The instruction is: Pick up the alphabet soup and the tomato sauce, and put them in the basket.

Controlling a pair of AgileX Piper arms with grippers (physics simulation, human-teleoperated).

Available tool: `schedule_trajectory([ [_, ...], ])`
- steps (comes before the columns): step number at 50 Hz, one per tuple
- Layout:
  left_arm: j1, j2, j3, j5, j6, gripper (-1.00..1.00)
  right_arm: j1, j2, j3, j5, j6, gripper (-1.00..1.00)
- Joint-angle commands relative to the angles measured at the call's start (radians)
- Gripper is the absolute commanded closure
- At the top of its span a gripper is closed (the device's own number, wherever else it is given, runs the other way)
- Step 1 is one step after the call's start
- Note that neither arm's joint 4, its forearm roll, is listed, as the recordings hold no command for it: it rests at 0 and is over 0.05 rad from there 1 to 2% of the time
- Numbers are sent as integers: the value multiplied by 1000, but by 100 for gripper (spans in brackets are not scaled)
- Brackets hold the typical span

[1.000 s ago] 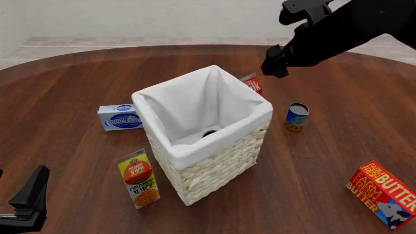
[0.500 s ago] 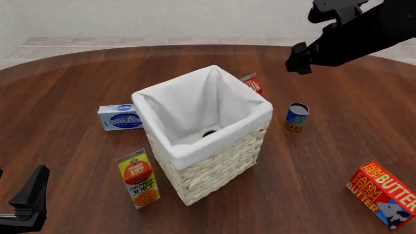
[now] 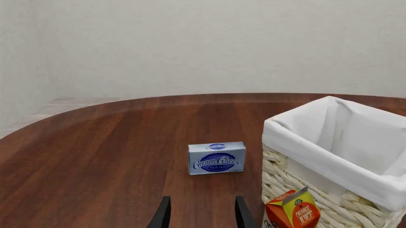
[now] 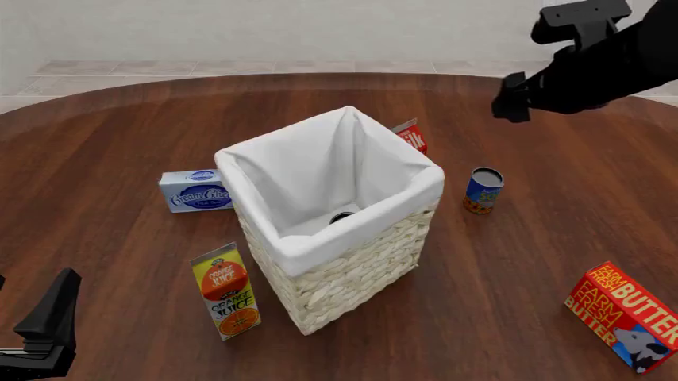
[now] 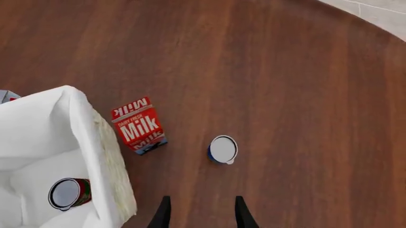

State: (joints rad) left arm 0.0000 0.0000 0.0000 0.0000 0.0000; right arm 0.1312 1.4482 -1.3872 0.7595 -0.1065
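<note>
The tomato sauce (image 5: pixel 70 194), a red and green can with a grey top, lies on the floor of the basket (image 5: pixel 82 123); the front view shows only a sliver of the tomato sauce (image 4: pixel 341 216). The alphabet soup (image 4: pixel 484 190), a blue can with an orange base, stands upright on the table right of the basket (image 4: pixel 317 246). My right gripper (image 4: pixel 513 107) hangs high beyond the alphabet soup (image 5: pixel 223 149), open and empty (image 5: pixel 201 216). My left gripper (image 3: pixel 201 217) is open and empty, low at the near left (image 4: pixel 48 321).
A milk carton (image 4: pixel 411 136) lies behind the basket. A cream cheese box (image 4: pixel 196 190) sits left of the basket and an orange juice carton (image 4: pixel 227 290) stands by its near-left corner. A butter box (image 4: pixel 625 315) lies at the near right.
My right arm has swung rightward away from above the basket's far corner, its gripper empty. The left arm and the objects have not moved.
</note>
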Motion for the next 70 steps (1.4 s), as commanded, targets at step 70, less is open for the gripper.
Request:
schedule_trajectory([
  [70,0,0,0,0,0,-100,-110,111,223,-329,28,-100],
])
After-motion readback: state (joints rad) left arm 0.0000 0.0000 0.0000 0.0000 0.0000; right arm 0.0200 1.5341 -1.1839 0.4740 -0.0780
